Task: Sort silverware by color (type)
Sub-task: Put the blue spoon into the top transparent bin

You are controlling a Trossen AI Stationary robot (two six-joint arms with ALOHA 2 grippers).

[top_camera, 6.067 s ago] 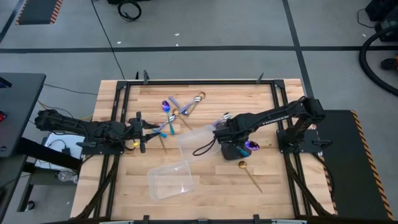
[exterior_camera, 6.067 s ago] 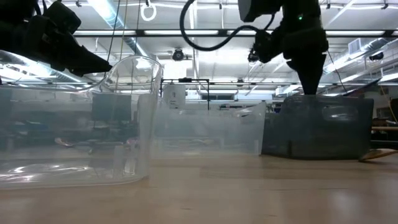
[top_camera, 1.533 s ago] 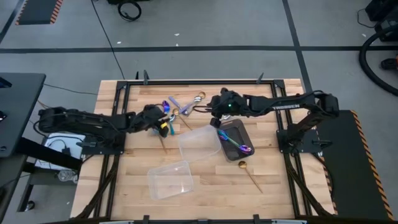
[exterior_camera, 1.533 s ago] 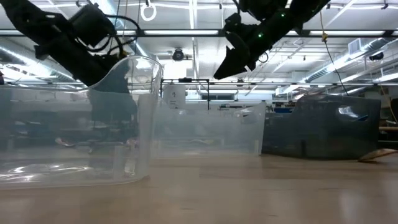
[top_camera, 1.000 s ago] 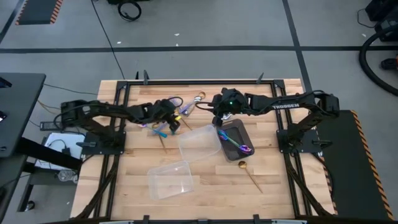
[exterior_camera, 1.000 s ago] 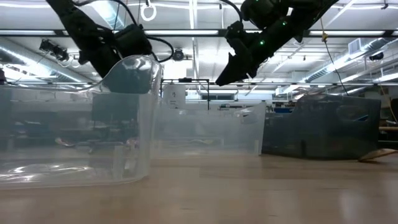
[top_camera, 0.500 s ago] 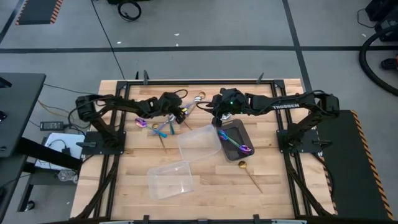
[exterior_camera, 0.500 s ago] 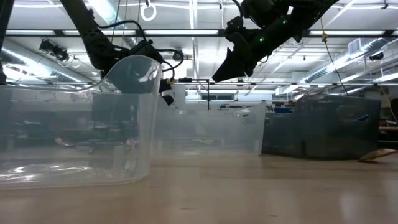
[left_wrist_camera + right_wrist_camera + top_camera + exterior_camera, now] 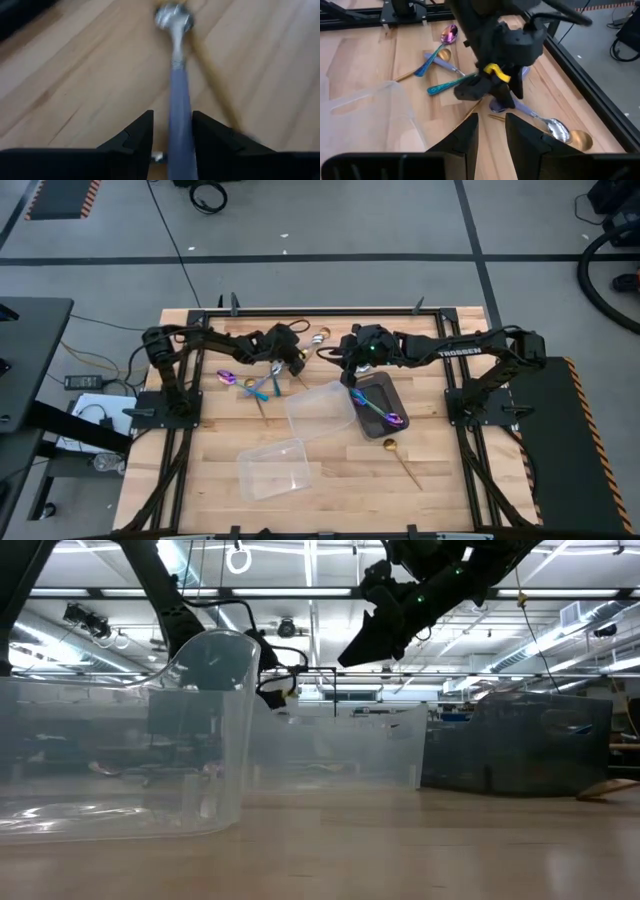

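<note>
Reaching across the upper middle of the high view, the left claw (image 9: 297, 362) sits low over the scattered silverware (image 9: 262, 376) on the wooden table (image 9: 200, 470). Its wrist view shows a lilac-handled spoon (image 9: 178, 115) running up between the two dark fingers (image 9: 137, 135), which stand slightly apart on either side of the handle; whether they actually pinch it is hard to tell through the blur. The right claw (image 9: 347, 367) hovers just right of centre, above and just off the far left corner of the dark tray (image 9: 392, 394), its fingers (image 9: 465, 135) parted and empty. An iridescent utensil (image 9: 374, 409) lies in that tray, and a gold spoon (image 9: 398, 455) rests on the table below it. Two clear containers (image 9: 322, 409) sit at centre and lower centre of the frame.
</note>
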